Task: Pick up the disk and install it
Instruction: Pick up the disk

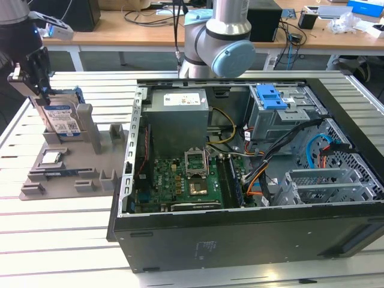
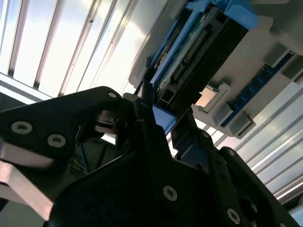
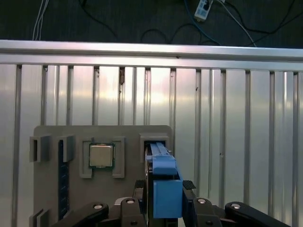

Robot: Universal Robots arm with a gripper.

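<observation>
The disk (image 1: 61, 118) stands on edge in a slot of the grey holder tray (image 1: 69, 180) at the exterior view's left; its white label with a blue band faces the camera. My gripper (image 1: 39, 84) is right above it, black fingers down over its top edge. In the first wrist view the disk's blue carrier frame (image 3: 165, 182) sits between the fingers (image 3: 189, 185), which press close on both sides, so the gripper (image 3: 165, 187) is shut on it. The second wrist view shows the disk (image 2: 199, 52) from its connector end, with the gripper (image 2: 163, 120) around the blue frame.
A small square silver chip (image 3: 101, 155) and a blue-edged memory stick (image 3: 63, 182) lie in other pockets of the tray. The open computer case (image 1: 240, 180) fills the exterior view's right, with a blue bracket (image 1: 270, 96) on its drive cage. The arm's base (image 1: 216, 42) stands behind the case.
</observation>
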